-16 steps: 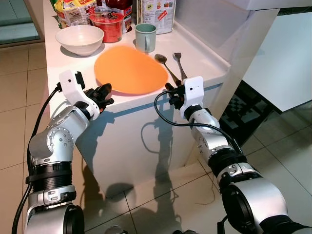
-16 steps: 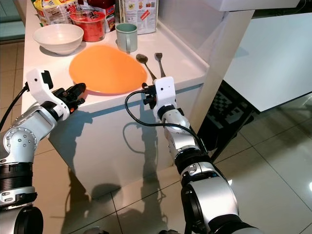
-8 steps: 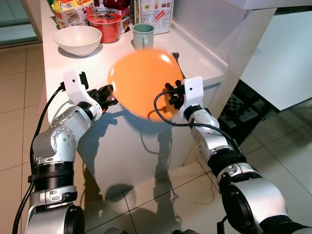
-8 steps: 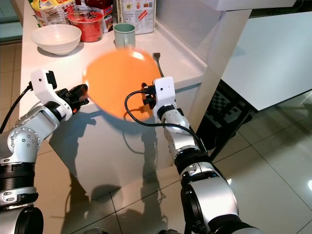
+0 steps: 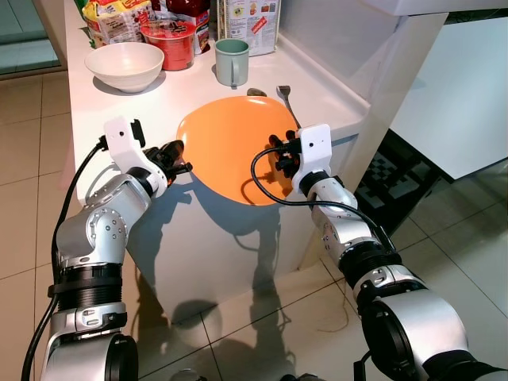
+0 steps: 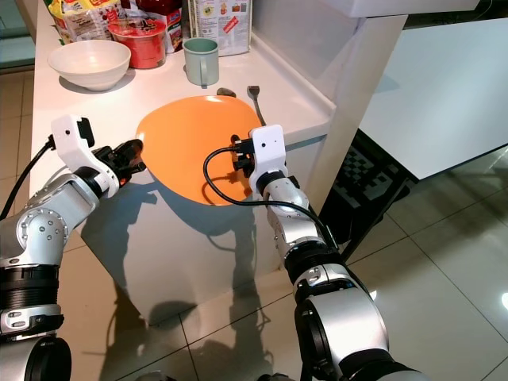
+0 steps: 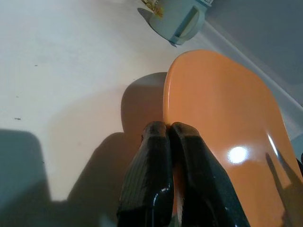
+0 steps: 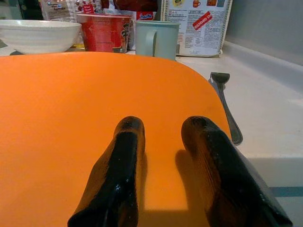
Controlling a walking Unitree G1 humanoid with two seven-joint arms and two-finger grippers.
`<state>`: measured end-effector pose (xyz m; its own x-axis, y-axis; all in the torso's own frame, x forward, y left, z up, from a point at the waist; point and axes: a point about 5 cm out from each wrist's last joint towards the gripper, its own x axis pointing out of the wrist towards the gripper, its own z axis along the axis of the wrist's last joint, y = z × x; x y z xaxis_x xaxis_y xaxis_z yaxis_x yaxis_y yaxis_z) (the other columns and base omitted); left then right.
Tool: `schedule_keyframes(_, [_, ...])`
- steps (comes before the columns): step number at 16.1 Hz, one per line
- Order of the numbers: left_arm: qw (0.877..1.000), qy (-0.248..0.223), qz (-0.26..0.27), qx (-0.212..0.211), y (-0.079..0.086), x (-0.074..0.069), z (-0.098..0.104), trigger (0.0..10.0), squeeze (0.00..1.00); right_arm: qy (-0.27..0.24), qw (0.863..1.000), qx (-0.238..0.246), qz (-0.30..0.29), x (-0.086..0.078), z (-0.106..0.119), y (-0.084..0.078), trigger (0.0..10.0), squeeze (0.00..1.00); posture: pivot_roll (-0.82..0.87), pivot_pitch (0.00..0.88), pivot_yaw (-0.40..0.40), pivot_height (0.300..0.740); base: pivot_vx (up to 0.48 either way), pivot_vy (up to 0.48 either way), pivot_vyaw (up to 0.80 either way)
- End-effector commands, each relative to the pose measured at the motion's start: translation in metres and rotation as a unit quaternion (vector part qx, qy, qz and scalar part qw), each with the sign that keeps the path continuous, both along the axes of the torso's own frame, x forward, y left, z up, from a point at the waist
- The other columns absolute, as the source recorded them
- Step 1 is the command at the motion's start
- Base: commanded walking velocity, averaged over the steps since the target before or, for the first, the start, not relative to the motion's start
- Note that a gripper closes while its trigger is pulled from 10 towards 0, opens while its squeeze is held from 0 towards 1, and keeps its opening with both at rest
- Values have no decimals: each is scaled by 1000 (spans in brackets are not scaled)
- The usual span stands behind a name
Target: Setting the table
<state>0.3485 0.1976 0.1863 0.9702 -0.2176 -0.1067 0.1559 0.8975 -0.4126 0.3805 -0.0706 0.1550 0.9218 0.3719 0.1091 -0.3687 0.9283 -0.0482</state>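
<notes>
Left eye view: the orange plate [image 5: 236, 147] sits tilted at frame centre over the white surface [image 5: 151, 107] edge, the left claw [image 5: 176, 157] pinching its left rim and the right claw [image 5: 279, 156] at its right rim. Left wrist view: the fingers [image 7: 147, 179] are closed narrow on the plate's rim. Right wrist view: the right claw [image 8: 163, 165] stands parted, its fingers [image 8: 116, 175] lying over the plate, with the fork [image 8: 224, 104] at right and the green mug [image 8: 156, 39] at the top.

Silver jointed arms carry white wrist housings, looping black cables and long black fingers [image 7: 147, 189].
</notes>
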Motion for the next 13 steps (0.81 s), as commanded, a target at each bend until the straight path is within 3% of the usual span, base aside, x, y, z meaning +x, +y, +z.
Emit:
schedule_keyframes(1, [999, 25, 25, 15, 6, 0, -10, 0, 0, 3, 1000, -9, 0, -1, -3, -4, 10000, 0, 188, 66, -41, 740, 0, 0, 0])
schedule_keyframes(6, [998, 32, 41, 30, 12, 4, -12, 0, 0, 3, 1000, -9, -1, -1, -4, -4, 10000, 0, 182, 60, -31, 740, 0, 0, 0])
schedule_keyframes(9, [996, 40, 65, 45, 24, 8, -13, 0, 0, 4, 1000, -7, -3, -2, -6, -4, 10000, 0, 180, 57, -24, 740, 0, 0, 0])
schedule_keyframes(13, [990, 60, 116, 54, 51, 18, -18, 0, 0, 6, 1000, -3, -5, -3, -7, -4, 10000, 0, 179, 56, -18, 740, 0, 0, 0])
